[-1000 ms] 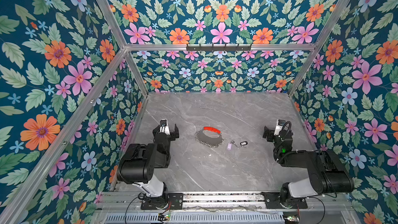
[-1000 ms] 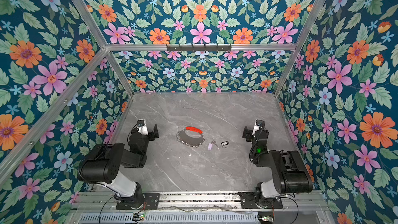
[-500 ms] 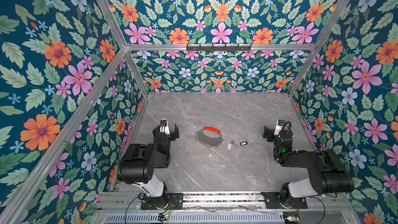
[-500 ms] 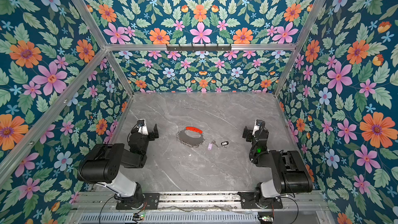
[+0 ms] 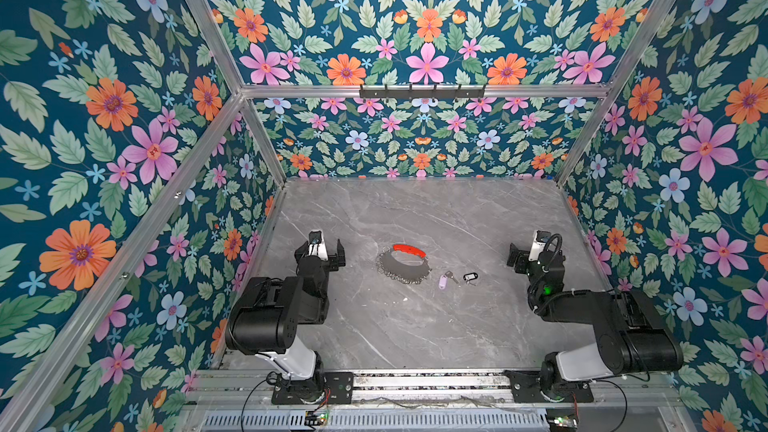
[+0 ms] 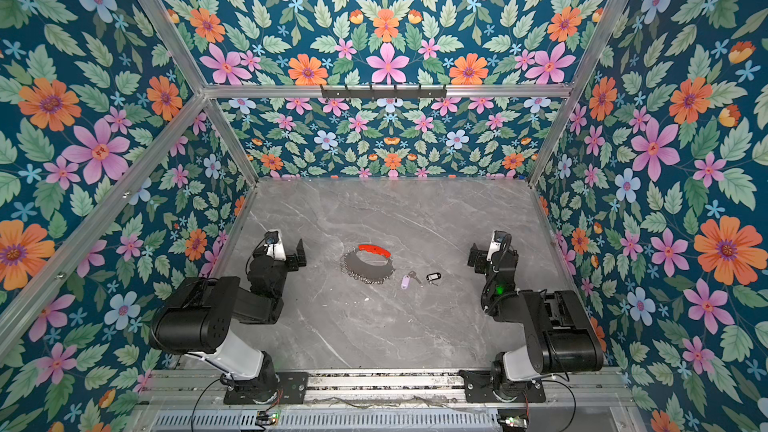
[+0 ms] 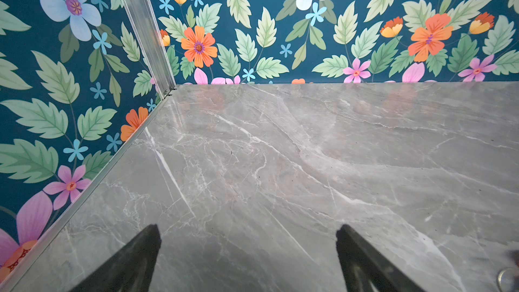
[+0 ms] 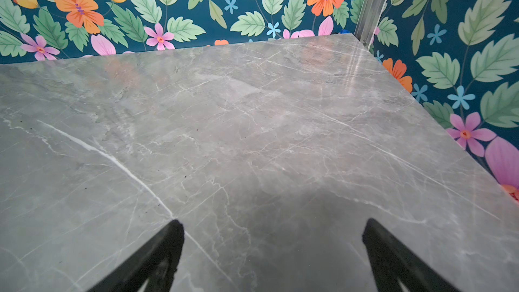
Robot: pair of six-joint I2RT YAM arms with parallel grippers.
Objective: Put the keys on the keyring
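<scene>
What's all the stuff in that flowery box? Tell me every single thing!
keyring: one, red piece plus silver rings, middle of table
lilac-tag key: one, silver, just right of keyring
black-tag key: one, silver, right of the lilac one
table: one, grey marble, under everything
walls: blue with flowers, all around
hook rail: one, black, high on back bar
left arm: black, white base, near edge
right arm: black, white base, near edge
left fingers: black, open, empty
right fingers: black, open, empty

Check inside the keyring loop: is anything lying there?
Only bare table shows inside the keyring. The lilac-tagged key and black-tagged key lie outside it, on the right arm's side. The table directly under the ring itself is covered.
</scene>
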